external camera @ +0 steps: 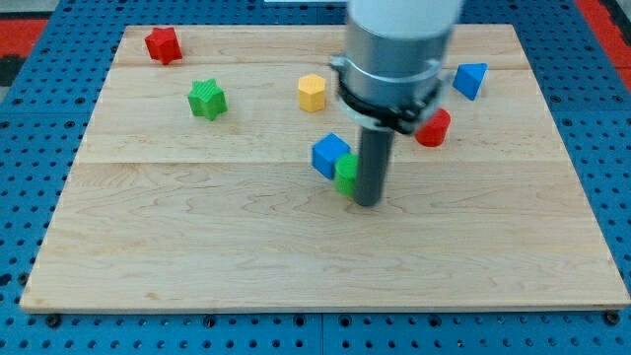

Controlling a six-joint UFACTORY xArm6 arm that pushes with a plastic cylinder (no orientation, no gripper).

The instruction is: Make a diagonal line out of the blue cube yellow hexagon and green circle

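The blue cube sits near the middle of the wooden board. The green circle touches its lower right side and is partly hidden by my rod. My tip rests on the board just right of the green circle, touching or nearly touching it. The yellow hexagon stands apart, toward the view's top from the blue cube.
A green star lies at upper left and a red star in the top left corner. A blue triangle is at upper right. A red block sits right of my rod, partly hidden by the arm.
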